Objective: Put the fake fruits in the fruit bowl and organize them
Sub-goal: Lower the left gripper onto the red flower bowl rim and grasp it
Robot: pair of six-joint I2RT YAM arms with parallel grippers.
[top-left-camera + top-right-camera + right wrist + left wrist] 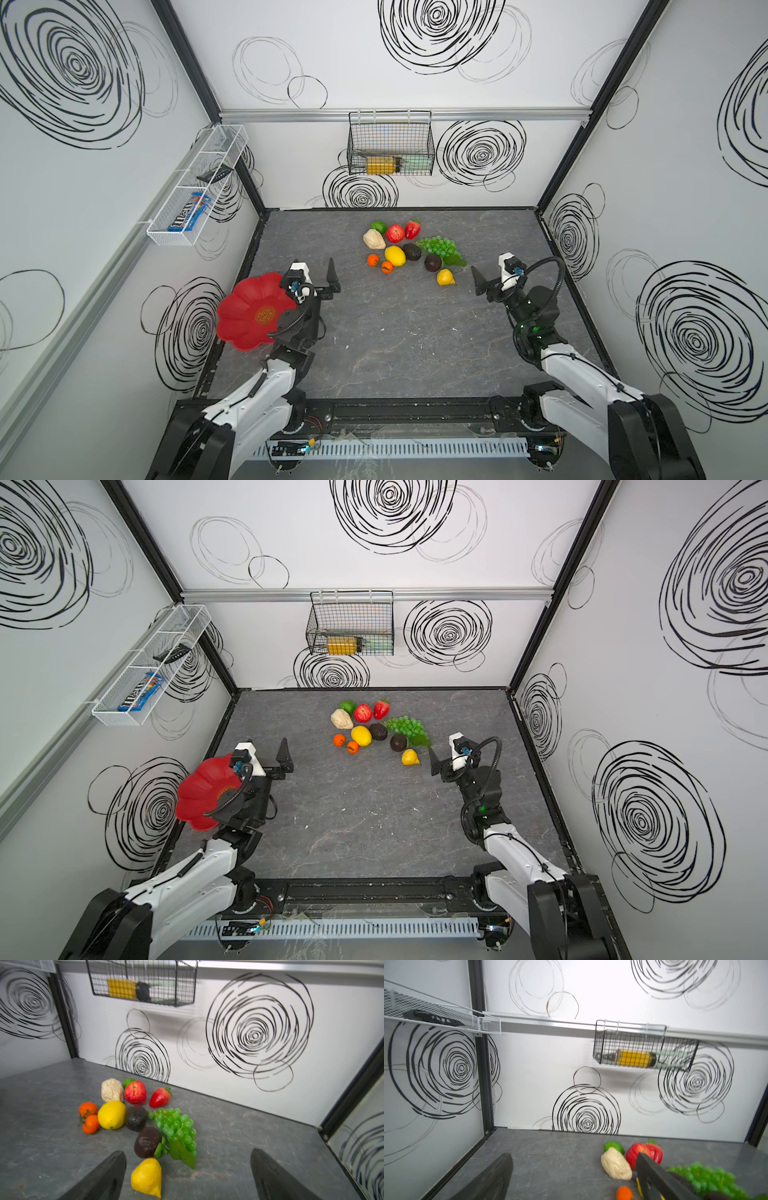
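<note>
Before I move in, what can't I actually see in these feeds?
Fruit bowl: part hidden under the left arm in both top views; absent from wrist views.
Lime: mostly behind the beige piece and apple, right wrist view.
Large lemon: nearly covered by a left pincer finger, left wrist view.
Black basket contents: too small, behind wire.

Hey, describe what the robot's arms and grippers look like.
The left arm and right arm have white shells and black joints. Each carries black, pointed fingers, a white wrist camera and a looping black ribbed cable. A green light glows on the right one.
</note>
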